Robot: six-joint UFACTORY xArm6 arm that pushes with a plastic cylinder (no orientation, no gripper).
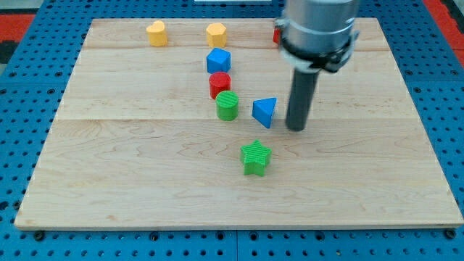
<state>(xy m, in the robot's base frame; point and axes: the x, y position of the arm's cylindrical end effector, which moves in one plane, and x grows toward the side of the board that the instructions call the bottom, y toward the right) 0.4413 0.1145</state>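
Eight small blocks sit on the pale wooden worktop (130,167), and my tip (296,128), a bare dark rod with no gripper to open or close, rests just to the view's right of the blue triangular block (264,111), apart from it, with the ridged green cylinder (227,105) left of that block and the green star block (256,157) below it.

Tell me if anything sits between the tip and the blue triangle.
Nothing visible does. My tip stands just to the view's right of the blue triangle, with only bare board in the narrow gap. The green star lies lower, out of that line.
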